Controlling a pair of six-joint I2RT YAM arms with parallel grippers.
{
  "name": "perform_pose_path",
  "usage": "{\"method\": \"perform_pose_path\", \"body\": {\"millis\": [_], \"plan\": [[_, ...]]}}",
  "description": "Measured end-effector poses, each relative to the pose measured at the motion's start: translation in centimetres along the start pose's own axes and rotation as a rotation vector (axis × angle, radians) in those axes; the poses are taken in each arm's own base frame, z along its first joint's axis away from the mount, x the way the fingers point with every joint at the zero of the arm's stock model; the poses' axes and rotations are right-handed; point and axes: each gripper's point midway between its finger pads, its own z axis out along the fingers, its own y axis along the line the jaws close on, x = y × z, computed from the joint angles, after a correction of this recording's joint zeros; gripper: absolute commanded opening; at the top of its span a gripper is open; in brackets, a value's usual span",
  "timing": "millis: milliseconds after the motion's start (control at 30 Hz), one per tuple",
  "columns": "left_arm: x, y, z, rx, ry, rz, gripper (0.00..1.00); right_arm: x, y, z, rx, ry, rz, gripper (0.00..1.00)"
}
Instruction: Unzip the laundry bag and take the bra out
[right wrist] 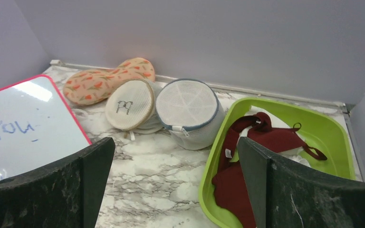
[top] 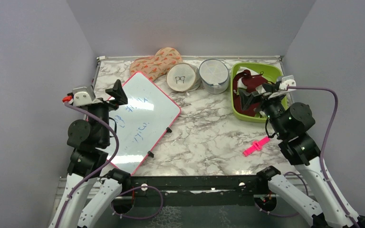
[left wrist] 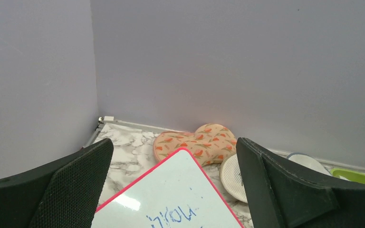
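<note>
The left end effector (top: 119, 92) hangs with its two black fingers spread wide and nothing between them, at the left of the top view, above the upper left edge of a pink-framed whiteboard (top: 140, 118) bearing blue scribbles. The right end effector (top: 253, 98) is likewise spread open and empty, at the right of the top view, above a lime-green tub (right wrist: 209, 166) in which a dark red garment (right wrist: 266, 142) with white parts lies crumpled. In the right wrist view, between the two fingers and toward the upper middle of the frame, sits the laundry bag (right wrist: 187, 111), a round white mesh drum with a grey-blue rim, tipped so that its flat face looks up and toward the camera. Its zip runs along the lower rim and looks closed; what is inside cannot be made out through the mesh. The bag rests on the marble bench (top: 204, 128) near the back wall, just beside the tub on its right and touching a beige round pouch (right wrist: 129, 104) with a small black drawing on its left. Behind the pouch, toward the upper left, lies an orange-patterned cushion (right wrist: 107, 80). A pink clip (top: 255, 146) lies lower right on the bench in the top view, close to the right arm.
</note>
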Motion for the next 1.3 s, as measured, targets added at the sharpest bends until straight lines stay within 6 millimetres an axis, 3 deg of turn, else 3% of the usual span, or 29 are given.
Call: {"method": "perform_pose_path", "body": {"millis": [367,633,833,1100,1300], "plan": [[7.9,-2.3,4.0,0.058,0.131,0.059,0.99,7.9,-5.8,5.4,0.198,0.187,0.108,1.0],[13.0,-5.2,5.2,0.171,0.212,0.071,0.99,12.3,-7.5,7.0,0.2,0.266,0.213,1.0],[14.4,-7.7,5.8,0.268,0.224,0.048,0.99,15.8,-5.7,8.9,0.047,0.34,0.309,0.99],[16.8,-11.1,5.9,0.431,0.269,0.021,0.99,20.6,-1.8,11.1,-0.212,0.461,0.443,0.71],[19.3,-13.0,5.4,0.533,0.336,0.0,0.99,22.2,-0.1,12.8,-0.363,0.499,0.486,0.58]]}}
